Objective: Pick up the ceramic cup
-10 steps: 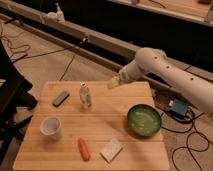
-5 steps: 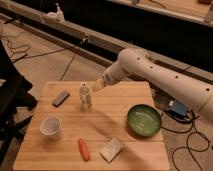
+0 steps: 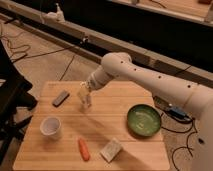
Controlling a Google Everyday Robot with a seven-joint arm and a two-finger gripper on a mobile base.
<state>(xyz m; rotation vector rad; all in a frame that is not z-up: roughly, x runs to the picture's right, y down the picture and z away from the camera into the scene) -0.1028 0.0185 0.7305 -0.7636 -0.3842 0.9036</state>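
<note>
Gripper (image 3: 86, 91) at the clear bottle (image 3: 86, 102) (open or closed: cannot tell); ceramic cup (image 3: 50, 126) lies near-left of it, apart. Cup upright, rim up.

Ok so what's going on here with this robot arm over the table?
A white robot arm reaches in from the right over a wooden table. Its gripper hovers near the back, right by the small clear bottle. The ceramic cup sits untouched at the front left, well apart from the gripper. A green bowl sits on the right.
</note>
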